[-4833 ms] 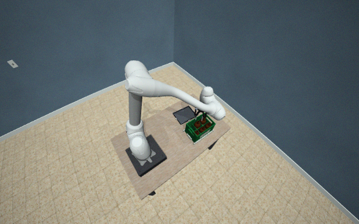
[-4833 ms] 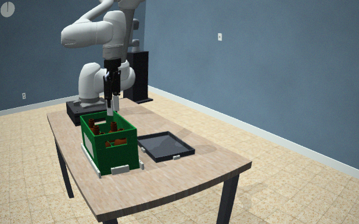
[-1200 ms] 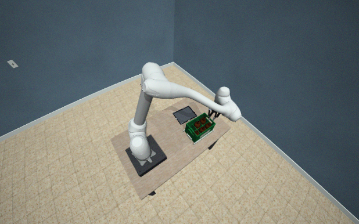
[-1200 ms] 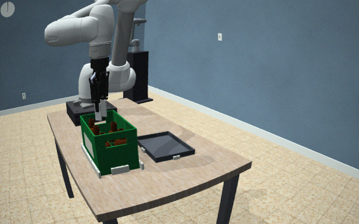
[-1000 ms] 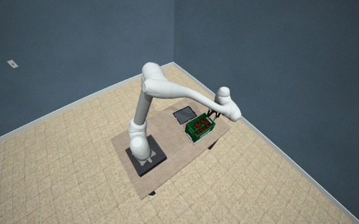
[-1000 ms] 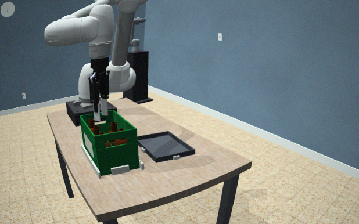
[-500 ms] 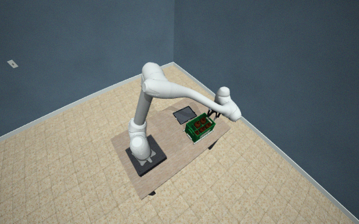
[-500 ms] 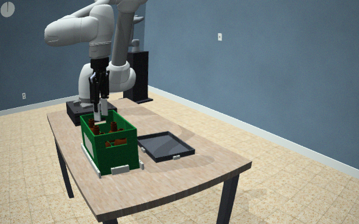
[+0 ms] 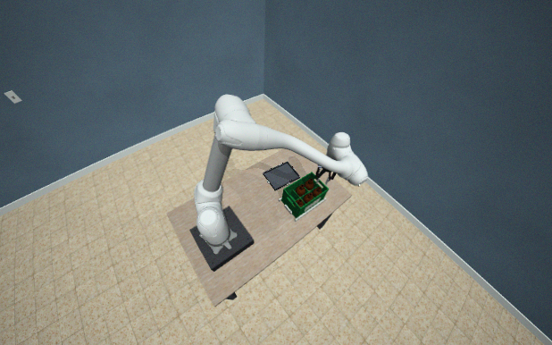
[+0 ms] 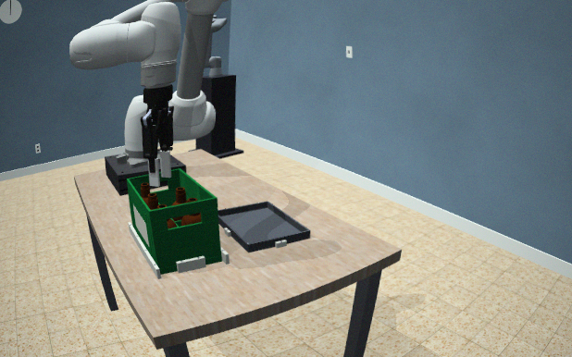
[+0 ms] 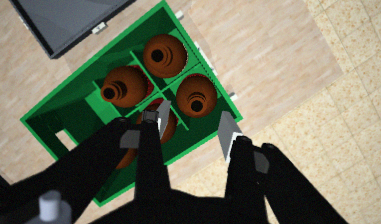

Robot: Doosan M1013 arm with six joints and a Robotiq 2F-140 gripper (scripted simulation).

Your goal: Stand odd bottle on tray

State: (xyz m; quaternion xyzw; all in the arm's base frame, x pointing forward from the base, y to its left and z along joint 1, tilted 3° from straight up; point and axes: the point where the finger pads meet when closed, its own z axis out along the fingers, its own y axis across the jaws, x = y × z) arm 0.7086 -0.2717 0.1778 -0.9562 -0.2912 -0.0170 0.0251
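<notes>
The gripper (image 9: 325,173) (image 10: 159,173) (image 11: 194,117) hangs over the crate (image 9: 296,210) (image 10: 186,247) (image 11: 66,90), fingers parted and nothing between them, presumably so they can pass either side of a neck; all five brown bottles sit in the crate, whose dividers keep them apart, the one (image 11: 195,97) at one o'clock from the fingers' midpoint in the wrist view seeming likeliest for the next grip; pale stops edge the crate, probably to hold its place; the dark tray (image 9: 280,175) (image 10: 265,224) (image 11: 71,20), at eleven o'clock there, bears no bottle; beneath lies a wood-grain table (image 9: 255,223) (image 10: 255,287) (image 11: 271,55); beyond, beige tiles and blue walls.
</notes>
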